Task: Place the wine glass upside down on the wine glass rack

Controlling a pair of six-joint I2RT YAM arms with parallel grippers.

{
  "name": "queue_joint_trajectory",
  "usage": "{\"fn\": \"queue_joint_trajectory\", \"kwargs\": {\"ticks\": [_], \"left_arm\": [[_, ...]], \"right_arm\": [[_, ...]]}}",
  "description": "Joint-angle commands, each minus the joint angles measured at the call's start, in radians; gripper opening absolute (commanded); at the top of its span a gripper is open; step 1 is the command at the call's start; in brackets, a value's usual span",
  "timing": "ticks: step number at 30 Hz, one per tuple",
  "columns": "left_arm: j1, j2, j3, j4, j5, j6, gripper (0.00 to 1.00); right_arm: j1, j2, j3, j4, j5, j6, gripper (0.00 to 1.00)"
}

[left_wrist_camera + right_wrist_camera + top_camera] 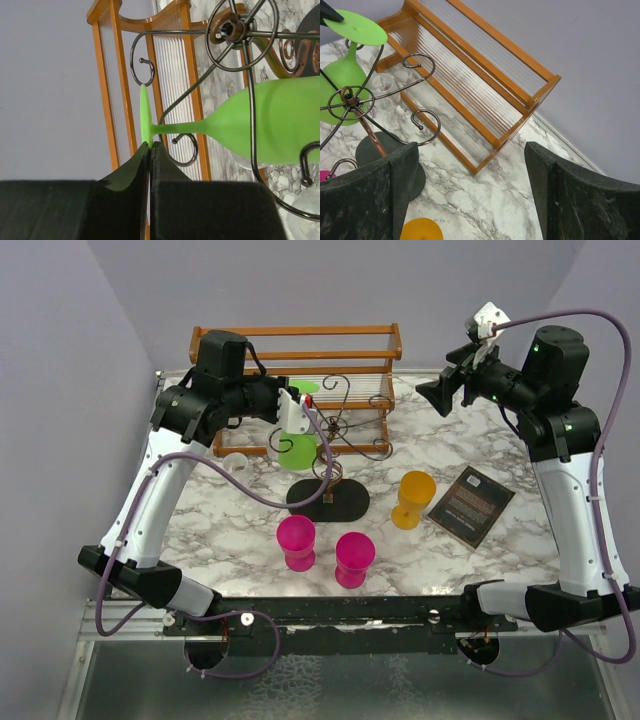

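Observation:
The green wine glass [297, 451] hangs upside down, bowl low and flat foot [305, 388] on top, among the curled arms of the dark wire rack [335, 425]. The rack stands on its black oval base [328, 498]. My left gripper [293, 408] is shut on the rim of the foot. In the left wrist view its fingertips [151, 146] pinch the foot [144, 112], and the stem [180, 127] runs between two scroll hooks. Whether the foot rests on the wire I cannot tell. My right gripper [440, 395] is open and empty, high at the right; it also shows in the right wrist view [470, 190].
An orange-brown wooden slatted shelf [300, 345] stands behind the rack. Two pink glasses [296, 542] [354, 558] and an orange glass [413, 498] stand in front. A dark booklet [470, 504] lies right. A clear glass [235, 462] sits left of the rack.

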Motion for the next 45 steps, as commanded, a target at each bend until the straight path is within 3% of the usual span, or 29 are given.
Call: {"fn": "queue_joint_trajectory", "kwargs": {"ticks": [1, 7, 16, 25, 29, 37, 45], "left_arm": [[-0.017, 0.015, -0.001, 0.107, 0.025, -0.021, 0.00], [-0.031, 0.017, -0.032, 0.145, -0.057, -0.035, 0.00], [-0.046, 0.014, -0.054, 0.179, -0.145, -0.032, 0.00], [-0.047, 0.018, -0.066, 0.191, -0.190, -0.030, 0.00], [-0.047, 0.018, -0.069, 0.189, -0.193, -0.023, 0.00], [-0.048, 0.015, -0.087, 0.176, -0.220, 0.026, 0.00], [-0.049, 0.020, -0.089, 0.171, -0.262, 0.072, 0.00]], "right_arm": [[0.004, 0.013, -0.019, -0.009, -0.024, -0.008, 0.86], [0.004, 0.063, -0.067, 0.015, -0.134, 0.108, 0.86], [0.005, 0.118, -0.249, 0.242, -0.356, 0.393, 0.87], [0.042, 0.161, -0.263, 0.352, -0.411, 0.540, 0.79], [0.050, 0.197, -0.255, 0.370, -0.403, 0.598, 0.65], [0.050, 0.212, -0.265, 0.415, -0.406, 0.668, 0.27], [0.050, 0.180, -0.252, 0.395, -0.361, 0.654, 0.01]]}}
